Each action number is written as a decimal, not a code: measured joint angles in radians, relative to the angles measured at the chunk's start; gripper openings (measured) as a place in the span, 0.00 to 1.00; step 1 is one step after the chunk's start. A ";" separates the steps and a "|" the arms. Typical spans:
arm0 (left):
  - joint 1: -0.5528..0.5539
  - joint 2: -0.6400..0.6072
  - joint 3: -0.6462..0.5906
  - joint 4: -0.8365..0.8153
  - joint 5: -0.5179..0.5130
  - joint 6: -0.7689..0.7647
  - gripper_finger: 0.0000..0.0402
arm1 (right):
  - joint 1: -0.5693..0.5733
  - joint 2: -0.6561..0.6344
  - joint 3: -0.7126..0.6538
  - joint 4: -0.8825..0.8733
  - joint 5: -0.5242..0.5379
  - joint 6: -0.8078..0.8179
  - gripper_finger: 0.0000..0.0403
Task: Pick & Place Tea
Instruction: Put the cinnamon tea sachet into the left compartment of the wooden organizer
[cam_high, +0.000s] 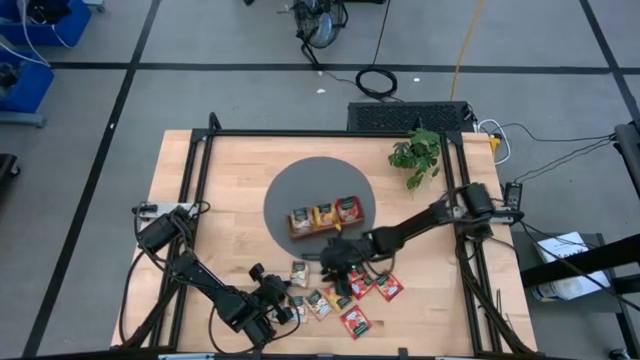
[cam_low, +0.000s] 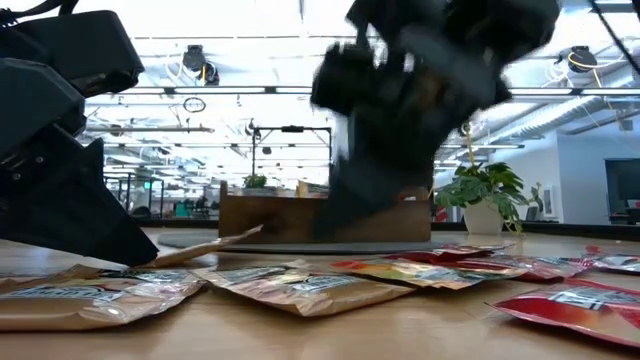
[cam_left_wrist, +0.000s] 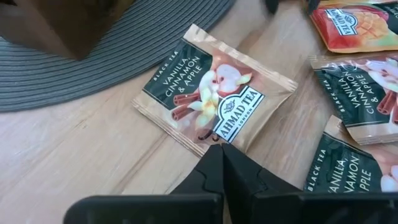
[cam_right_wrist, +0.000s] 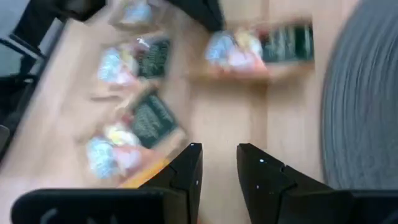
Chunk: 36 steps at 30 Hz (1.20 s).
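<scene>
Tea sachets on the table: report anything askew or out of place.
Loose sachets lie scattered at odd angles on the bare wood in front of the grey mat, some overlapping. Those in the wooden tray sit orderly. Nothing looks torn or spilled.

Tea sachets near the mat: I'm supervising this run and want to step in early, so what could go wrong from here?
The left gripper is shut with its tips at the edge of a dark green sachet; lying flat, it could slide rather than lift. The right gripper hangs open, empty, over bare wood. Sachets below the wooden tray overlap, so one grasp could drag a neighbour. Both arms work close together and could collide.
</scene>
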 joint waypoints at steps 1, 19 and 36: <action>0.000 0.000 -0.001 0.001 -0.001 0.000 0.01 | 0.012 -0.023 0.005 -0.017 0.029 -0.014 0.23; 0.003 0.008 -0.028 0.104 -0.043 0.023 0.01 | 0.078 0.094 -0.010 0.148 0.337 0.121 0.23; 0.012 0.065 -0.026 0.189 -0.120 0.094 0.02 | 0.028 0.085 -0.258 0.664 0.326 0.405 0.23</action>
